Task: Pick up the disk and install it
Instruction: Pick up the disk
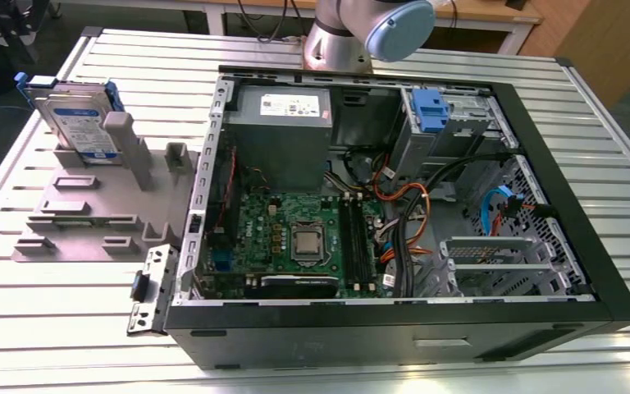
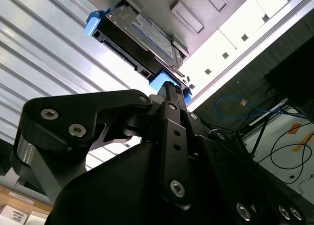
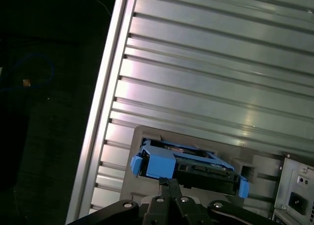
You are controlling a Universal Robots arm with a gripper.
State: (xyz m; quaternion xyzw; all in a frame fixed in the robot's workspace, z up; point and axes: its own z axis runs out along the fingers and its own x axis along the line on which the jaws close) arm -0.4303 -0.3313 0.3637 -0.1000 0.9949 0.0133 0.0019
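Note:
The disk [image 1: 75, 123] stands on edge in a grey holder [image 1: 85, 205] on the table, at the exterior view's left of the open computer case [image 1: 577, 222]. It is silver-grey with a white-and-blue label and blue side rails. Both wrist views look at the disk [image 2: 142, 31] [image 3: 186, 163] from a distance, its blue end tab turned toward the camera. My gripper [image 3: 169, 183] [image 2: 169, 90] has its two black fingers pressed together with nothing between them. It lines up with the blue tab but is apart from it.
The robot arm [image 1: 370, 33] rises behind the case. Inside the case are a grey power-supply box [image 1: 282, 123], a motherboard [image 1: 293, 238], cables and a blue caddy [image 1: 430, 111] in the drive bay. The slatted metal table [image 3: 221, 63] ends at an edge beside the holder.

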